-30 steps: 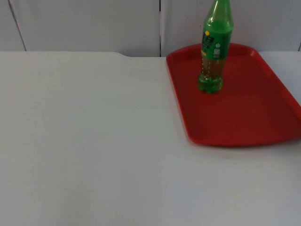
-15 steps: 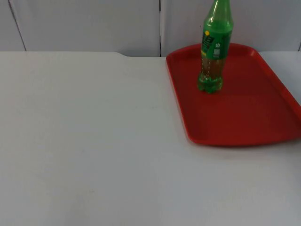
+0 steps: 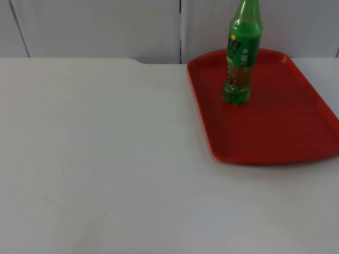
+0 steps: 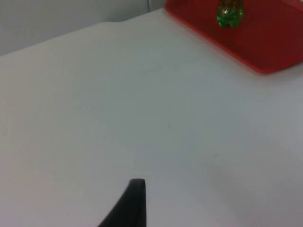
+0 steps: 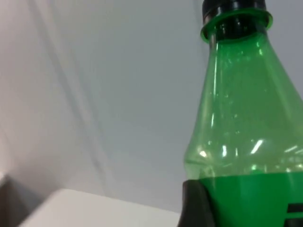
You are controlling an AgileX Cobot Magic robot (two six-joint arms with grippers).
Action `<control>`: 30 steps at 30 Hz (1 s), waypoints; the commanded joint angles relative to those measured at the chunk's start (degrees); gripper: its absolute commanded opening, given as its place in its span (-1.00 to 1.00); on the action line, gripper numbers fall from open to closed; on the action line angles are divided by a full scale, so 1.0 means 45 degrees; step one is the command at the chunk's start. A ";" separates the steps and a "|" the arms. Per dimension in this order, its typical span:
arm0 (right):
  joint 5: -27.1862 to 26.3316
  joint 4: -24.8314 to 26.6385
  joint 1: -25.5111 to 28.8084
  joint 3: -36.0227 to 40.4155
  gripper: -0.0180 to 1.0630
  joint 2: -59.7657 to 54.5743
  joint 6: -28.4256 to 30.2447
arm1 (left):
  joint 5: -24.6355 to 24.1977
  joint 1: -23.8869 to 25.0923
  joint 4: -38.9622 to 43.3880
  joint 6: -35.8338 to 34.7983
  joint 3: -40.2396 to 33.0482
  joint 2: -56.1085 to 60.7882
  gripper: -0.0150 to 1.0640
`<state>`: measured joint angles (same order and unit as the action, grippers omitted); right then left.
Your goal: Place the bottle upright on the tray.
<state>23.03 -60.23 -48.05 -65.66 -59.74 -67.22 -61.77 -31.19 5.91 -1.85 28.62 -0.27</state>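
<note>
Top view first: the nearest stretch of the white counter [image 3: 106, 174] carries nothing, and beyond it, hard against the grey partition wall [image 3: 95, 26], lies the red tray [image 3: 296, 132]. The green bottle [image 3: 241, 58] stands upright on the tray's far left part, its base flat on the red surface and its neck rising in front of the wall. Judging by that, the task looks done; the bottle sits well inside the tray's rim, which should keep it from sliding off.

From the left wrist camera, the left claw [image 4: 135, 203] hangs over bare counter, well apart from the tray [image 4: 274, 42] and the bottle [image 4: 229, 13], apparently waiting. One dark fingertip is all I can see of it, so I cannot tell whether it is open or closed.

From the right wrist camera, the right claw [image 5: 194, 205] is right beside the bottle [image 5: 241, 142], level with its shoulder, with the black cap above and the wall behind. A dark fingertip lies close against the green plastic, but whether it grips or has let go I cannot tell.
</note>
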 commanded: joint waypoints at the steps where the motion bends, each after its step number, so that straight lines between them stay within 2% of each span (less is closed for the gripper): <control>1: -0.2022 0.0102 0.0380 -0.0123 -0.97 -0.0203 0.0280 | 0.0032 -0.0034 0.0080 -0.0014 -0.0071 0.0061 0.97; 5: -0.4135 -0.0008 0.0855 -0.0123 -0.97 -0.0902 0.1824 | 0.0032 -0.0034 0.0080 -0.0014 -0.0071 0.0061 0.97; 6: -0.4135 -0.0008 0.0855 -0.0123 -0.97 -0.0902 0.1824 | 0.0032 -0.0034 0.0080 -0.0014 -0.0071 0.0061 0.97; 8: -0.5187 -0.0008 0.1410 -0.0123 -0.97 -0.1131 0.2687 | 0.0032 -0.0034 0.0099 -0.0014 -0.0071 0.0061 0.97; 12: -0.7820 0.0039 0.3488 -0.0123 -0.97 -0.1554 0.3386 | 0.0032 -0.0034 0.0099 -0.0014 -0.0071 0.0061 0.97; 13: -0.7820 0.0039 0.3488 -0.0123 -0.97 -0.1554 0.3386 | 0.0032 -0.0034 0.0099 -0.0014 -0.0071 0.0061 0.97; 16: -1.1013 0.0136 0.5669 -0.0123 -0.97 -0.2016 0.3211 | 0.0032 -0.0034 0.0112 -0.0014 -0.0071 0.0061 0.97; 18: -1.2305 0.0642 0.7056 -0.0123 -0.97 -0.2382 0.3142 | 0.0032 -0.0034 0.0132 -0.0014 -0.0071 0.0061 0.97; 19: -1.2606 0.0905 0.7734 -0.0123 -0.97 -0.2589 0.3202 | 0.0032 -0.0034 0.0132 -0.0014 -0.0071 0.0061 0.97; 21: -1.2687 0.1069 0.8051 -0.0123 -0.97 -0.2708 0.3314 | 0.0032 -0.0034 0.0132 -0.0014 -0.0071 0.0061 0.97; 24: -1.2746 0.2502 0.9570 -0.0123 -0.97 -0.3519 0.4476 | 0.0032 -0.0034 0.0132 -0.0014 -0.0071 0.0061 0.97; 27: -1.2864 0.3264 1.0028 -0.0123 -0.97 -0.3940 0.5383 | 0.0032 -0.0034 0.0132 -0.0014 -0.0071 0.0061 0.97; 29: -1.3235 0.3841 1.0304 -0.0123 -0.97 -0.4304 0.5986 | 0.0032 -0.0034 0.0132 -0.0014 -0.0071 0.0061 0.97; 30: -1.3816 0.4117 1.0501 -0.0123 -0.97 -0.4642 0.6318 | 0.0032 -0.0034 0.0132 -0.0014 -0.0071 0.0061 0.97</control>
<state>-34.45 -44.77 -2.12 -65.66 -79.16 -42.20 -61.77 -31.19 6.22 -1.85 28.62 -0.27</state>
